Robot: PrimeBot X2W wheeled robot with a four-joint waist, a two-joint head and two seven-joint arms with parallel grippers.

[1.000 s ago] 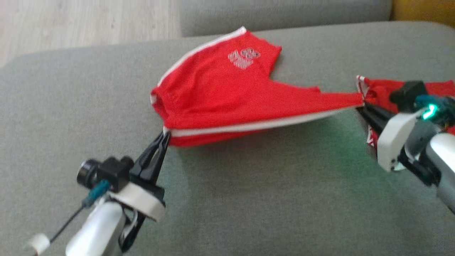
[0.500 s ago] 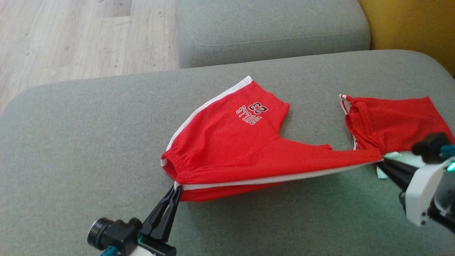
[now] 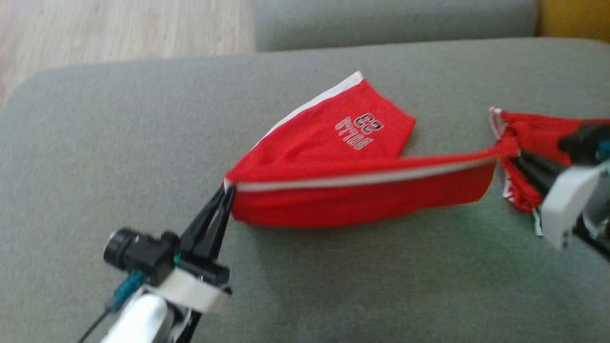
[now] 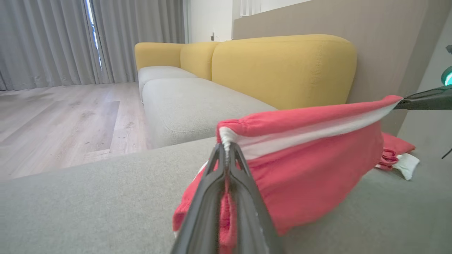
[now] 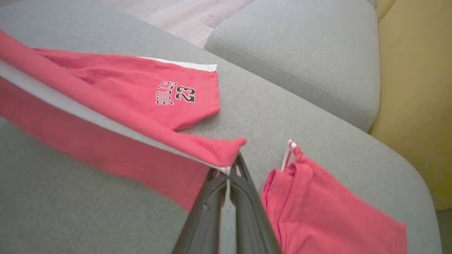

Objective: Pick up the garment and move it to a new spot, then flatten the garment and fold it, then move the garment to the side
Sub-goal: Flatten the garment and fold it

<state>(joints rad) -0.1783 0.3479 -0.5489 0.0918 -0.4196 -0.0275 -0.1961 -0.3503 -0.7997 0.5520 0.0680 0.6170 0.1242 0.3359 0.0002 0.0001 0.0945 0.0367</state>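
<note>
Shorts hang higher now, stretched over the middle of the cushion between left hand and right hand, both pinched on corners. Right one could snag the other red garment beside it.

You saw the left gripper pinched tight on the elastic waistband corner of the red shorts. The shorts hung taut above the grey cushion, and their far corner met the right gripper. A yellow sofa back stood behind.
</note>
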